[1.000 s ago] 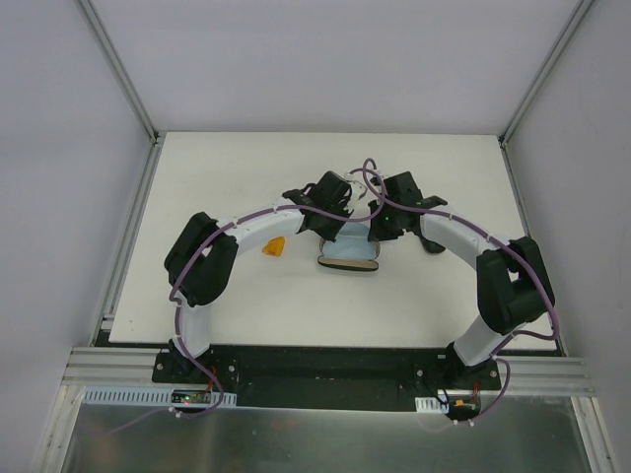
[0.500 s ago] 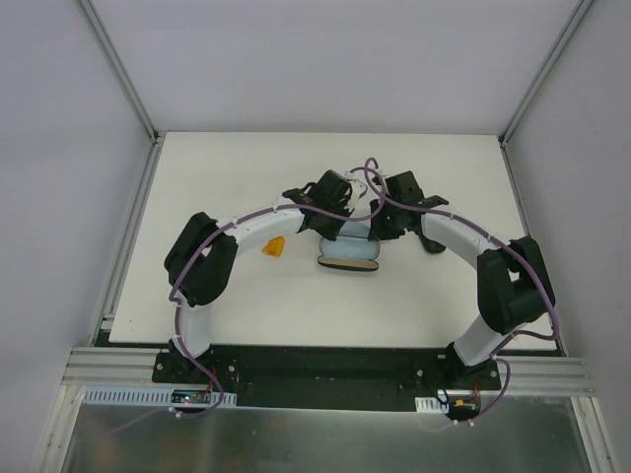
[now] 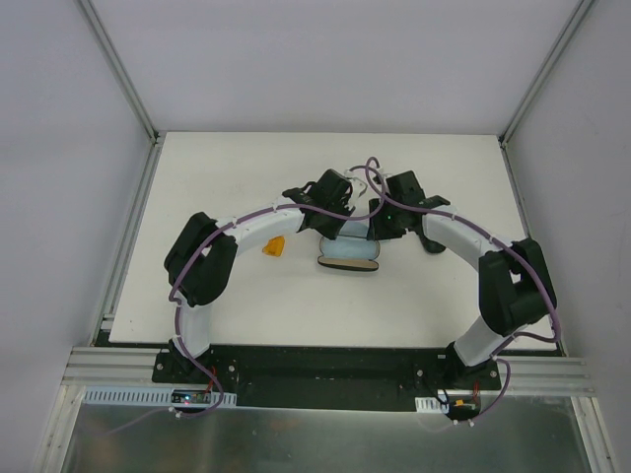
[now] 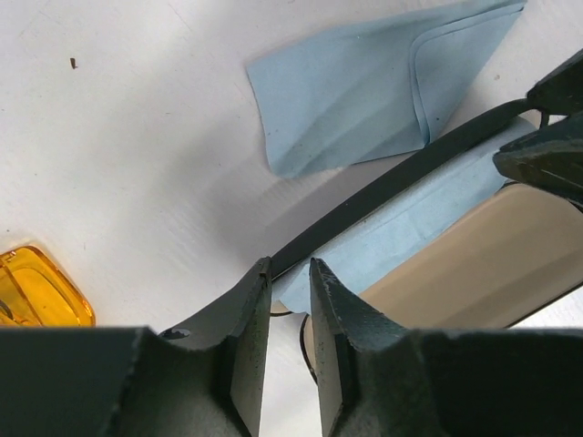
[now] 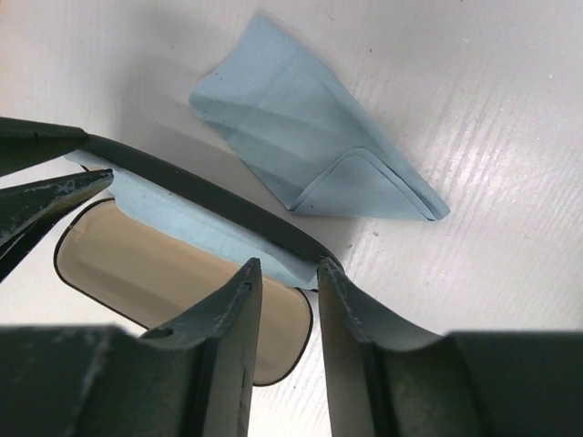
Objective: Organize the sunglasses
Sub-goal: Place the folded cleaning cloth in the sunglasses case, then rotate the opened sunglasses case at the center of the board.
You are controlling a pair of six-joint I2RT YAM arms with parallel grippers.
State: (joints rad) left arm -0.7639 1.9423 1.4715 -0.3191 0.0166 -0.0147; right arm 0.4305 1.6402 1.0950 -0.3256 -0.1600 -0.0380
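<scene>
at table (image 3: 197, 296) centre, l end effector (image 4: 290, 266) and r end effector (image 5: 287, 266) each open at an end of case lid (image 4: 410, 214); cloth (image 4: 355, 91) just beside, orange sunglasses (image 3: 275, 246) left.

Folded blue cloth (image 5: 310, 150) lies beside open case (image 5: 164, 264).

White/blk arms (image 3: 258, 225), prob. purple cables (image 3: 370, 168)

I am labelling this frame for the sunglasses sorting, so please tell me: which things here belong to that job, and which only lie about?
Job: orange sunglasses; open case, its lid between left gripper and right gripper; inner cloth.
Lying about: loose blue cloth.
</scene>
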